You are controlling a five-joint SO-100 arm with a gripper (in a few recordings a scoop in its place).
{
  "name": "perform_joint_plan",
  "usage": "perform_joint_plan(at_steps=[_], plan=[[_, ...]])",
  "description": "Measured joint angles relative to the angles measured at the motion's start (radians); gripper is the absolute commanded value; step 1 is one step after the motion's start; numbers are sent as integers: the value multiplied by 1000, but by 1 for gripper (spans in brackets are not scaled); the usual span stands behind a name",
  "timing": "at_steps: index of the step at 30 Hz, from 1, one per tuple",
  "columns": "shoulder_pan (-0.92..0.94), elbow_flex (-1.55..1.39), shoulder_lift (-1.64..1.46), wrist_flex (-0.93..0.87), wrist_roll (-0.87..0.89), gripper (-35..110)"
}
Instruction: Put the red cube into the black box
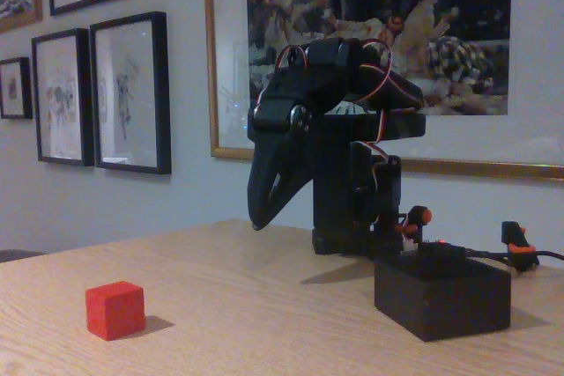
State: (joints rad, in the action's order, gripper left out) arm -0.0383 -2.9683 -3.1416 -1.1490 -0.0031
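The red cube rests on the wooden table at the lower left of the fixed view. The black box stands on the table at the right, in front of the arm's base. My black gripper hangs folded down from the arm, tips pointing at the table, well above and to the right of the cube and left of the box. Its jaws look pressed together with nothing between them.
The arm's black base with orange-red knobs stands at the back of the table behind the box. A cable runs off to the right. Framed pictures hang on the wall behind. Bare tabletop lies between cube and box.
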Motion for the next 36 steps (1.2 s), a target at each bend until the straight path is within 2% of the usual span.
perform_joint_plan(at_steps=[7, 12, 16, 25, 36], plan=[[-26, -18, -101, -67, -9, -21], [-26, -20, -121, -67, -9, -7], [-11, -11, -98, -38, -9, -7], [40, 232, 344, 81, -5, -6], [29, 632, 894, 140, -40, 13]])
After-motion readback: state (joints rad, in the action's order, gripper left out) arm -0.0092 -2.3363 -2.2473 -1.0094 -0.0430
